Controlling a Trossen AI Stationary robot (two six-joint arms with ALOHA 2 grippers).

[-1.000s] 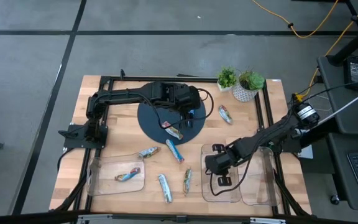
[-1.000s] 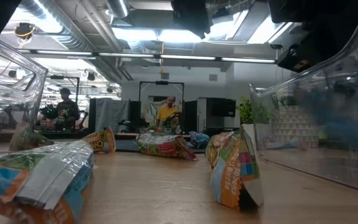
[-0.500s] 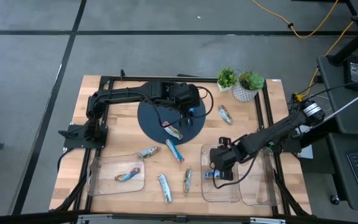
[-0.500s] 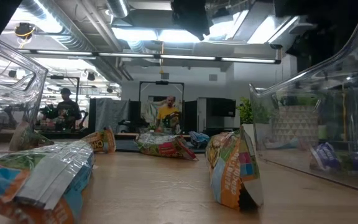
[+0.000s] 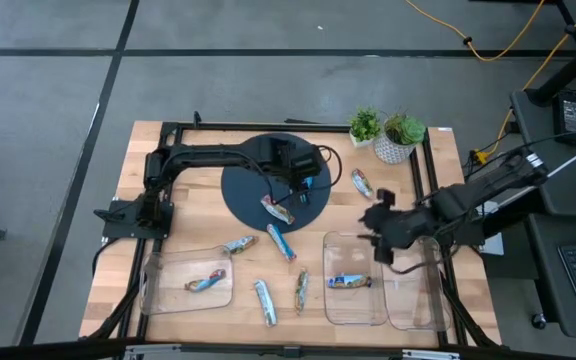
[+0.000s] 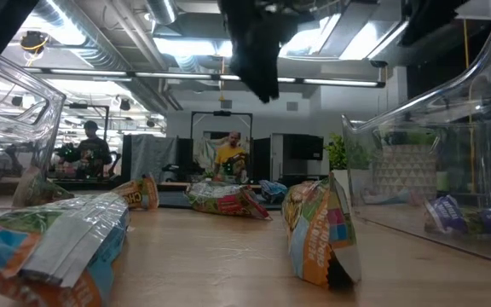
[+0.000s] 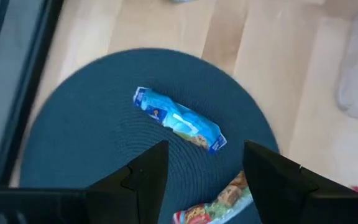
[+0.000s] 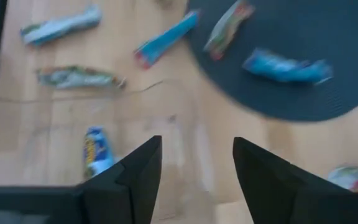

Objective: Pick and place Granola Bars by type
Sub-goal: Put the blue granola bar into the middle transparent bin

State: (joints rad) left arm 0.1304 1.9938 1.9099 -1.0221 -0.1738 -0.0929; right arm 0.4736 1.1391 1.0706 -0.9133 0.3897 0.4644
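Observation:
Granola bars lie scattered. A blue bar (image 7: 179,119) and a red-orange one (image 7: 219,202) rest flat on the round dark mat (image 5: 253,190). My left gripper (image 7: 201,180) hovers open above them, touching neither. Another blue bar (image 5: 350,282) lies flat in the clear right tray (image 5: 356,310). My right gripper (image 8: 197,168) is open, raised over that tray's far edge (image 5: 376,215). One bar (image 5: 205,283) sits in the left tray (image 5: 158,290). Several more lie on the wood: a blue one (image 5: 281,241), a silver one (image 5: 265,300), a green one (image 5: 301,290).
Two potted plants (image 5: 388,132) stand at the far edge, with one bar (image 5: 363,183) near them. A second clear tray (image 5: 418,290) sits right of the first. A black frame rails the table. In the low view, bars (image 6: 318,230) lie close, and people show in the room beyond.
My right gripper rose out of the right tray and moved toward the far right, leaving the blue bar lying flat in the tray. My left gripper came down a little over the mat.

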